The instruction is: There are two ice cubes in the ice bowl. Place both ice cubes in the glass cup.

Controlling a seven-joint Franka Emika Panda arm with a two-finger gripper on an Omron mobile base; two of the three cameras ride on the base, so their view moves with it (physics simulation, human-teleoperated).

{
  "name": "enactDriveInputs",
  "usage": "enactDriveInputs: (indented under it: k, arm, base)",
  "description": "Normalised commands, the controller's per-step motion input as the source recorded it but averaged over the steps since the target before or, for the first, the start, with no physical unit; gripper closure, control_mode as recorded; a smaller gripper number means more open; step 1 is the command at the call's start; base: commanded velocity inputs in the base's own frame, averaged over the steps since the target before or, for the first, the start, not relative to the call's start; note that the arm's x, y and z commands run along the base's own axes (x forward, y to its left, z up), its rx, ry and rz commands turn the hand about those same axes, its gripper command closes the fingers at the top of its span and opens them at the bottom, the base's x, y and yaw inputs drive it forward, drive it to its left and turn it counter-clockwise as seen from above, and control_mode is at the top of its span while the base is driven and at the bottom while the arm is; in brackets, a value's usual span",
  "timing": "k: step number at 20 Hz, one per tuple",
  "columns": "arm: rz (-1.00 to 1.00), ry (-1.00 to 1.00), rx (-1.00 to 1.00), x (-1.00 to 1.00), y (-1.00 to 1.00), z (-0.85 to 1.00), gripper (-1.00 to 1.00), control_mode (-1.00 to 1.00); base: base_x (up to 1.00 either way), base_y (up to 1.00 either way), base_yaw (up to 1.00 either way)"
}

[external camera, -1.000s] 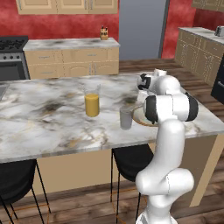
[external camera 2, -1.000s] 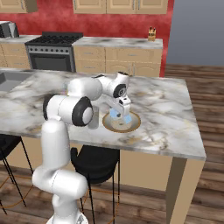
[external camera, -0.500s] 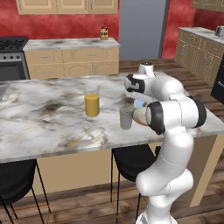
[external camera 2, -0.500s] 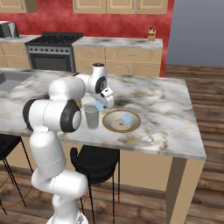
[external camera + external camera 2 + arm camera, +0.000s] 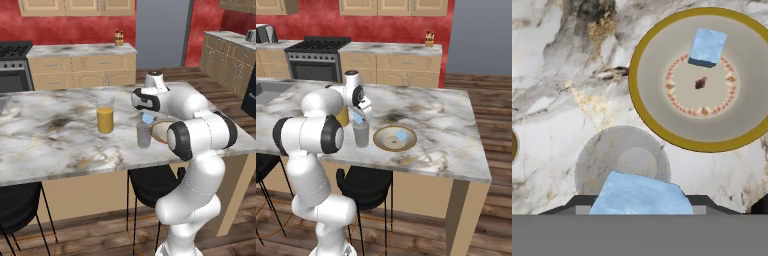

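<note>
Pale-blue ice cube (image 5: pixel 641 194) sitting clamped in my jaws, hovering over the glass cup (image 5: pixel 623 160) | second ice cube (image 5: pixel 707 47) lying in the ice bowl (image 5: pixel 657 120) beside it | I'm reading no labels on the marble desk (image 5: pixel 446 125).

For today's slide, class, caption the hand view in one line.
Gripper holding one ice cube above the glass cup; second ice cube waits in the ice bowl.
</note>
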Motion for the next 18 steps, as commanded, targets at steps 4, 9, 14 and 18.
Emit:
enactDriveInputs:
  k: [4,9,14,18]
  arm:
    - [0.00,0.03,0.00,0.20,0.00,-0.03,1.00,-1.00]
    - [-0.02,0.04,0.01,0.30,0.00,0.00,1.00,-1.00]
    - [-0.03,0.02,0.01,0.12,0.04,0.00,1.00,-1.00]
    - [-0.02,0.04,0.05,0.00,0.10,-0.09,1.00,-1.00]
  base:
    - [0.00,0.00,0.00]
    - [0.00,0.00,0.00]
    - [0.00,0.00,0.00]
    - [0.00,0.00,0.00]
